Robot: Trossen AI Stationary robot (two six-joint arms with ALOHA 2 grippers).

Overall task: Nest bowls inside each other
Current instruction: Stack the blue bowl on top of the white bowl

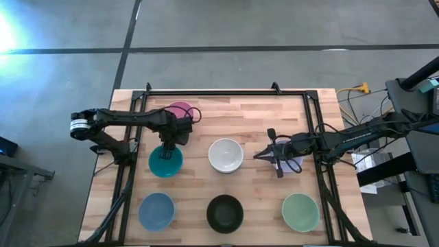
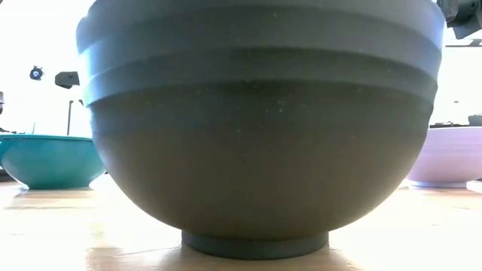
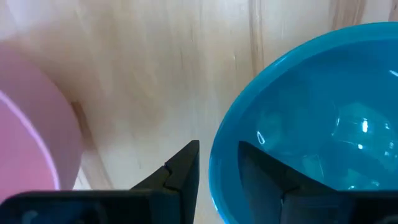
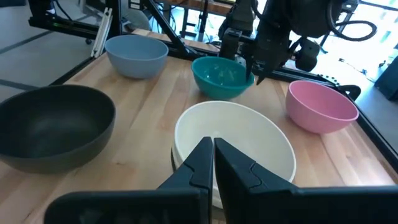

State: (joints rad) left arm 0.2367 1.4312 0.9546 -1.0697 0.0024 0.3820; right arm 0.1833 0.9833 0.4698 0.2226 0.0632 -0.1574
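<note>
From overhead we find the left gripper [image 1: 165,152] over the far rim of the teal bowl [image 1: 165,162], with the pink bowl [image 1: 180,110] just behind it. The right gripper [image 1: 260,155] points at the white bowl [image 1: 226,155], its tips just short of that bowl's rim, and a lavender bowl [image 1: 291,162] lies partly hidden under that arm. Nearer the front edge of the wooden table [image 1: 247,116] we note the blue bowl [image 1: 156,210], black bowl [image 1: 225,213] and pale green bowl [image 1: 300,211], each standing apart. At table height a black bowl [image 2: 260,128] fills the picture, with the teal bowl [image 2: 49,159] behind on one side and the lavender bowl [image 2: 448,156] on the other. From the left wrist we see one finger [image 3: 180,177] outside the teal bowl's [image 3: 323,118] wall and the other inside it, narrowly spread and straddling the rim; the pink bowl [image 3: 31,130] sits beside the outer finger. From the right wrist the fingers [image 4: 196,163] are pressed together and empty, the white bowl [image 4: 249,140] directly ahead of the tips, black bowl [image 4: 53,124] to one side, blue [image 4: 137,55], teal [image 4: 219,76] and pink [image 4: 320,106] bowls beyond.
</note>
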